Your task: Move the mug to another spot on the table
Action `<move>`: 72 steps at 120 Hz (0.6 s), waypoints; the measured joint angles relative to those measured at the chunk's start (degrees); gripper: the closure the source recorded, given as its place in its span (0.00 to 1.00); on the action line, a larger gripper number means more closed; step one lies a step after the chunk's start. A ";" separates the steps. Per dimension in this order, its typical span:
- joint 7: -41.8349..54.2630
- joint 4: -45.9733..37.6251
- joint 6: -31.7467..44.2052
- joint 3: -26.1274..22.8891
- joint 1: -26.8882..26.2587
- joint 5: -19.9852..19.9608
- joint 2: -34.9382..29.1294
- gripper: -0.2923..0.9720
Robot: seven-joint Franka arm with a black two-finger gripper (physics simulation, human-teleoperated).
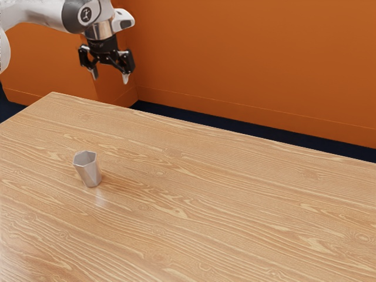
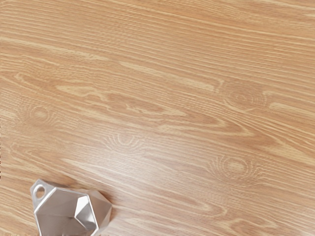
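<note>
1. Exterior view: the mug (image 1: 87, 168) stands upright on the counter (image 1: 235, 205), in the left part of the frame at about mid-height. It has a silver, faceted body with its mouth up. It rests on bare wood grain.
2. Wrist view: the mug (image 2: 71, 211) is seen from above. Its inside shows plain metal facets as far as they can be seen. A small handle lug with a round hole (image 2: 40, 191) sticks out from the rim.
3. Cut off: in the wrist view the picture's edge crops part of the mug, so its full outline and the bottom of its inside are not readable. In the exterior view the arm (image 1: 53, 14) is cropped by the upper left corner.
4. Arm pose: it enters from the upper left of the exterior view with its wrist pointing down. The tool (image 1: 110, 77) hangs high over the counter's far edge, against the orange wall (image 1: 264, 59). It is well apart from the mug, above it in the frame.
5. Tool state: the fingers are spread and nothing is between them.
</note>
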 joint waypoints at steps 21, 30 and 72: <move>-2.61 -1.97 0.68 0.59 3.31 0.39 1.52 0.23; -3.63 -3.71 1.42 1.38 4.90 0.27 3.04 0.23; -15.19 -15.15 9.07 16.16 -1.72 -9.26 3.58 0.23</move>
